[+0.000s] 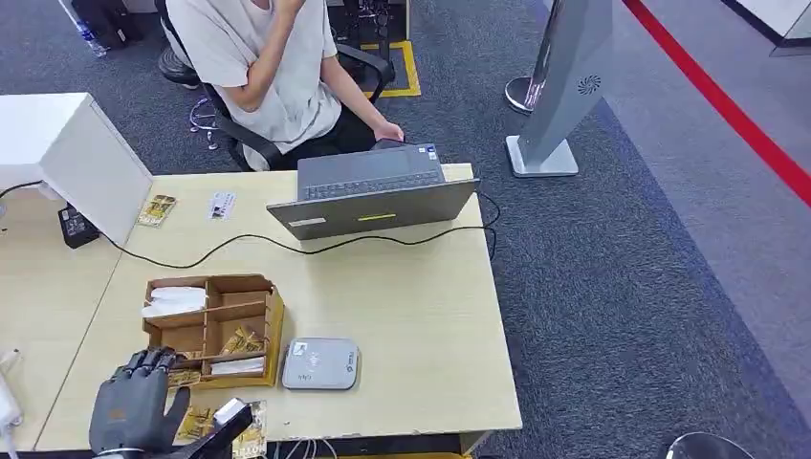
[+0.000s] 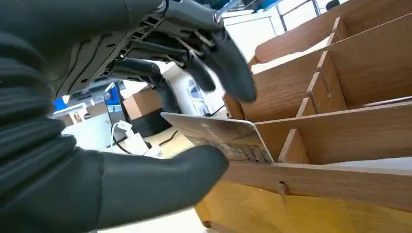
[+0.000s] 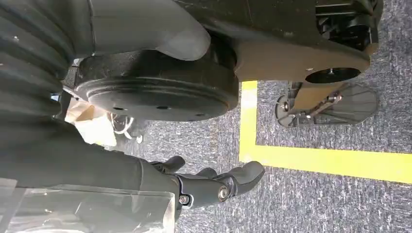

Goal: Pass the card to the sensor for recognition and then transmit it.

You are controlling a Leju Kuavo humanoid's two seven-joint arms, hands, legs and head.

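Observation:
My left hand (image 1: 129, 404) is at the table's near left corner, just in front of the wooden organizer (image 1: 212, 330). A pale printed card (image 2: 218, 137) lies on its thumb (image 2: 160, 182), and one dark finger comes down on the card's far edge; the other fingers (image 2: 228, 73) are spread above it. In the head view the small light strip by the thumb is part of the wrist camera, not the card. The grey card sensor (image 1: 320, 363) lies flat to the right of the organizer. My right hand (image 3: 214, 187) hangs over the carpet, fingers loosely extended and holding nothing.
A person (image 1: 273, 67) sits behind an open laptop (image 1: 373, 191) at the far edge. A black cable (image 1: 287, 244) crosses the table. Loose yellow cards (image 1: 196, 423) lie by my left hand. A white box (image 1: 67, 153) stands at the back left, and a grey floor stand (image 1: 559, 86) to the right.

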